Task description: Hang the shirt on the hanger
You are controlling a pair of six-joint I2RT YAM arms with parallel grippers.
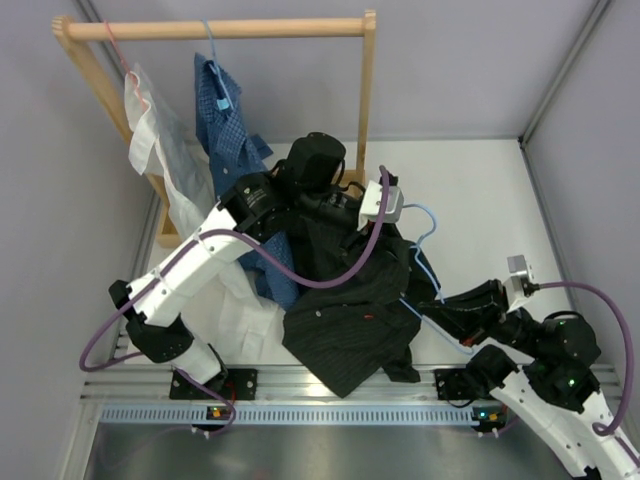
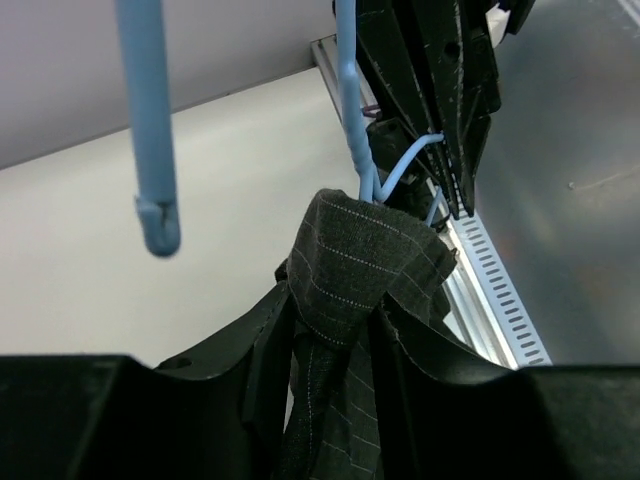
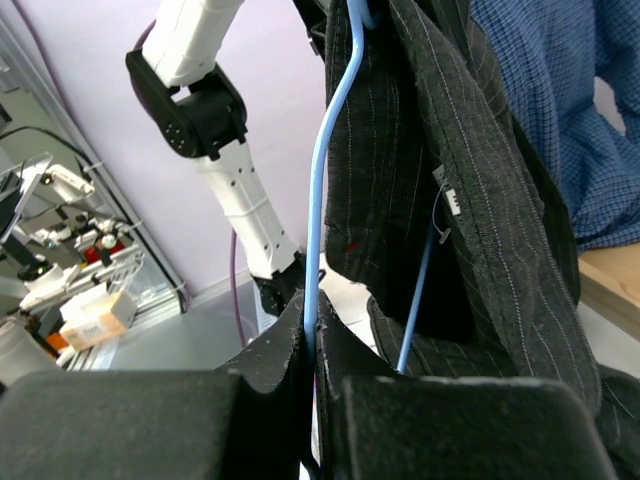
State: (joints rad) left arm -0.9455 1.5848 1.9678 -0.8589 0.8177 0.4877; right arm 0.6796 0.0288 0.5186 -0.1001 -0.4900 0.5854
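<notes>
I see the black shirt point(image 1: 345, 320) bunched in the middle of the white table point(image 1: 480, 190), partly hanging in the air and partly draped toward the near edge. It sits between the two arms. The light-blue hanger point(image 1: 425, 215) is inside it, and its hook comes out at the far right side of the cloth.

In the left wrist view, the left gripper point(image 2: 335, 322) is pinched narrow on a fold of the pinstriped cloth. The cloth bulges out above the fingers point(image 2: 268, 345). The hanger wire passes just behind this fold, and the hook end hangs free at the left of this view.

In the right wrist view, the right gripper point(image 3: 312, 345) is closed tight on one thin wire of the hanger, which goes up from the fingers point(image 3: 275, 350) beside the shirt. A second wire runs under the black cloth, near a small white label point(image 3: 450, 200). I cannot tell how much of the frame is already inside the shoulders.

At the far left stands a wooden rack point(image 1: 220, 28) with a white shirt point(image 1: 150, 135) and a blue checked shirt point(image 1: 225, 120) hanging on it. The blue checked cloth also shows just behind the black shirt in the right wrist view.
</notes>
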